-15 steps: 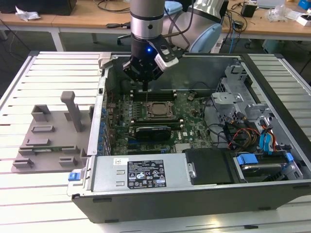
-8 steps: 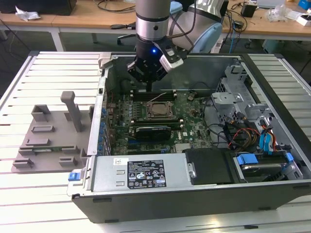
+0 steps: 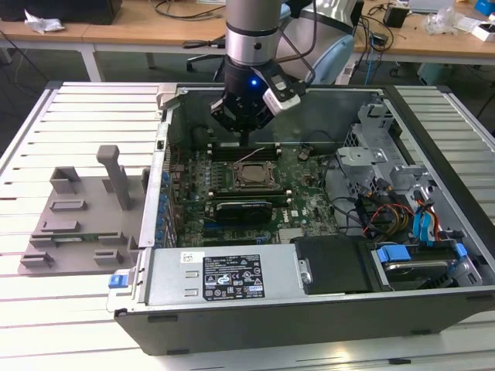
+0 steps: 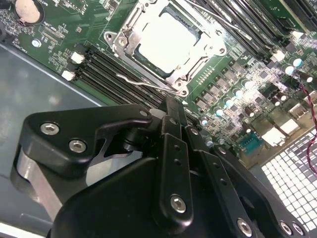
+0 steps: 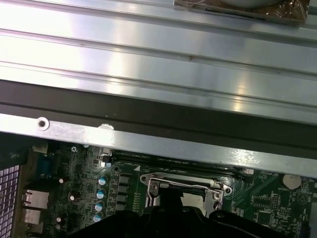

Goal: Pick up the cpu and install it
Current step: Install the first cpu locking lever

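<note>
Inside the open computer case [image 3: 232, 317], the gripper [image 3: 244, 144] hangs just above the green motherboard [image 3: 313, 209], at the far edge of the socket frame [image 3: 232, 175]; its fingers [image 4: 174, 148] are pressed together, with nothing visible between them; the cpu [image 3: 252, 175] lies flat inside the socket frame, apart from the gripper tip; in the second wrist view the cpu [image 4: 168, 42] shows its pale metal top enclosed by the metal-edged socket frame [image 4: 120, 43], with the gripper [image 4: 171, 102] close beside one frame corner; a long black card [image 3: 244, 209] lies on the near side of the socket; a grey fixture [image 3: 77, 224] rests on the slatted table [image 3: 85, 116], towards the exterior view's left of the case.
</note>
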Motion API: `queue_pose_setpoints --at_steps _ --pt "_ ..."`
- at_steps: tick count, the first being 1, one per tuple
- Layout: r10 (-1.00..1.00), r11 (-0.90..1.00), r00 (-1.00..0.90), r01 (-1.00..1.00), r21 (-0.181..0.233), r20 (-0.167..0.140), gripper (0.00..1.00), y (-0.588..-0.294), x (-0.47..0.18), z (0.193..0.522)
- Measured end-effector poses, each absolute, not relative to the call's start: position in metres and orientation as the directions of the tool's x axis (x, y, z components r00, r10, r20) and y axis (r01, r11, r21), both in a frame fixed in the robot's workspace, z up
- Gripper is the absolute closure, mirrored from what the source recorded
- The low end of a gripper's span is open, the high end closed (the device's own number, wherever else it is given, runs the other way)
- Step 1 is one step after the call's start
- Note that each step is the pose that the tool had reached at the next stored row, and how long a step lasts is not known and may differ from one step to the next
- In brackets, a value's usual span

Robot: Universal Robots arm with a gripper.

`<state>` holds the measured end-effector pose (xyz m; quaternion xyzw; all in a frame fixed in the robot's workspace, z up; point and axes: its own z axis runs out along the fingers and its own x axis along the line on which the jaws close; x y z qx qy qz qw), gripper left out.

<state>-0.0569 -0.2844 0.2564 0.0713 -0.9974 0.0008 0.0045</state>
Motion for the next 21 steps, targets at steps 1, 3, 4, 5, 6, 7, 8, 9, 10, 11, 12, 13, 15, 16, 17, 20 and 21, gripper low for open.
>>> queue_pose_setpoints --at_steps 1,3,4,5,6,7,8,9,10,11,12,13,15,16,17,20,21 --pt "-0.142 0.99 -0.99 -0.142 -0.001 0.009 0.89 -0.284 -0.056 0.256" --pt "-0.142 0.99 -0.99 -0.142 -0.001 0.009 0.89 -0.284 -0.054 0.256" --pt "-0.142 0.99 -0.99 -0.142 -0.001 0.009 0.89 -0.284 -0.053 0.256" --pt "-0.142 0.99 -0.99 -0.142 -0.001 0.009 0.89 -0.284 -0.053 0.256" --pt "-0.142 0.99 -0.99 -0.142 -0.001 0.009 0.89 -0.284 -0.052 0.256" --pt "-0.142 0.99 -0.99 -0.142 -0.001 0.009 0.89 -0.284 -0.051 0.256" --pt "-0.142 0.99 -0.99 -0.142 -0.001 0.009 0.89 -0.284 -0.05 0.255" --pt "-0.142 0.99 -0.99 -0.142 -0.001 0.009 0.89 -0.284 -0.049 0.255" --pt "-0.142 0.99 -0.99 -0.142 -0.001 0.009 0.89 -0.284 -0.048 0.255" --pt "-0.142 0.99 -0.99 -0.142 -0.001 0.009 0.89 -0.284 -0.047 0.255" --pt "-0.142 0.99 -0.99 -0.142 -0.001 0.01 0.89 -0.284 -0.043 0.254" --pt "-0.142 0.99 -0.99 -0.142 -0.001 0.01 0.89 -0.284 -0.041 0.253" --pt "-0.142 0.99 -0.99 -0.142 -0.001 0.01 0.89 -0.284 -0.041 0.253" --pt "-0.142 0.99 -0.99 -0.142 -0.001 0.01 0.89 -0.284 -0.04 0.252" --pt "-0.142 0.99 -0.99 -0.142 -0.001 0.01 0.89 -0.284 -0.04 0.252" --pt "-0.142 0.99 -0.99 -0.142 -0.001 0.01 0.89 -0.284 -0.039 0.251" --pt "-0.142 0.99 -0.99 -0.142 -0.001 0.01 0.89 -0.284 -0.039 0.251"
